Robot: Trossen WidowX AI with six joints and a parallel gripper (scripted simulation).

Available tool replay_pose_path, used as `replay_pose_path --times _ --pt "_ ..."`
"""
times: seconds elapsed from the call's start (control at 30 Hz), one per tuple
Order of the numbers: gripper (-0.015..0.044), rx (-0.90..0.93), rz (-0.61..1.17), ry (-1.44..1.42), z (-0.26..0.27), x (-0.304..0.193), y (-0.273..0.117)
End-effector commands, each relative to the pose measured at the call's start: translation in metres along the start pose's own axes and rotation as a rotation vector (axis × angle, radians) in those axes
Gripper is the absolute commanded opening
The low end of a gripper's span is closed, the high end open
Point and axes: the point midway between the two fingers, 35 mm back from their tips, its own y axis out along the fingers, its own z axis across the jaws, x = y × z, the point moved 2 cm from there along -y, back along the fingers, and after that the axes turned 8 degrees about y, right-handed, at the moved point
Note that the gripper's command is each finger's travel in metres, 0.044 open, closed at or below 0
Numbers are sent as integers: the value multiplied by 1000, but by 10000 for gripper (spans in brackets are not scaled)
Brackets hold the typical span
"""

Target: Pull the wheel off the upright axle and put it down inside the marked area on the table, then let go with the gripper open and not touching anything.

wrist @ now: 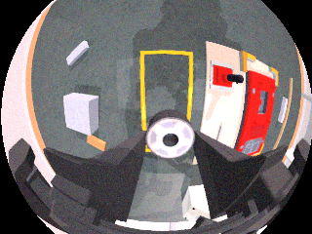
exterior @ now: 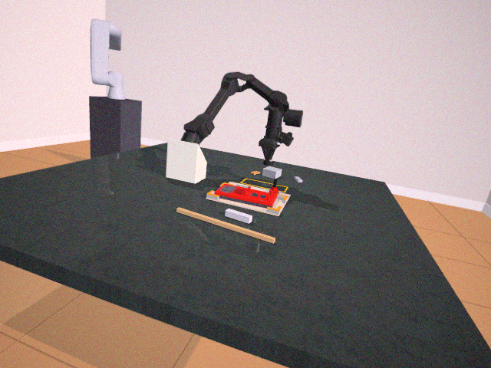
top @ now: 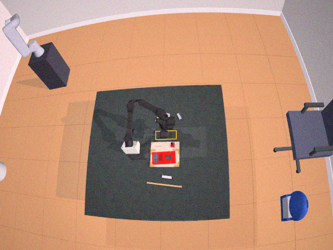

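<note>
My gripper [top: 163,133] [exterior: 268,162] [wrist: 170,136] points down and is shut on the wheel. The wheel [wrist: 159,138], dark-sided with a pale face and a central hole, sits between the fingertips in the wrist view. It is off the axle and held above the table. The marked area, a yellow outline [top: 176,135] [wrist: 166,52], lies below; in the wrist view the wheel overlaps its near end. The black upright axle [exterior: 275,183] [wrist: 235,78] stands bare on a red block [top: 172,145] [wrist: 220,76] at the board's corner.
A pale board [top: 164,144] [wrist: 212,107] carries a red panel [top: 164,158] [exterior: 245,195] beside the marked area. A grey-white block [exterior: 271,172] [wrist: 80,112], an orange piece [wrist: 96,142] and a small white bar [top: 179,116] [wrist: 77,53] lie on the other side. A wooden stick [top: 164,184] lies beyond the board.
</note>
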Motion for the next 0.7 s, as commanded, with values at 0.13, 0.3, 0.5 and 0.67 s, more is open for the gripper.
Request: replay_pose_path --times 0.13,0.3,0.5,0.67 --pt "0 2 2 8 -1 0 22" --pt "0 2 2 7 0 1 50" --pt "0 6 3 8 0 -1 85" --pt "0 8 3 8 1 -3 93"
